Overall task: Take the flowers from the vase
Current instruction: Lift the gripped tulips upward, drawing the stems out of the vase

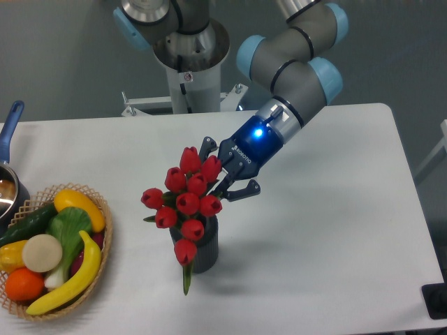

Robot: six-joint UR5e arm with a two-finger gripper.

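Note:
The flowers (187, 202), a bunch of red tulip buds on green stems, stand up out of the vase (204, 250), a small dark grey ribbed pot on the white table. One bud and a green leaf hang down over the vase's front. My gripper (217, 177) reaches in from the upper right and is shut on the flowers just behind the upper buds. Its fingertips are partly hidden by the buds. The vase stands on the table below the gripper.
A woven basket (107, 241) of fruit and vegetables sits at the table's left front. A blue-handled pot (12, 118) is at the far left edge. The robot's base column (188, 63) stands behind the table's middle.

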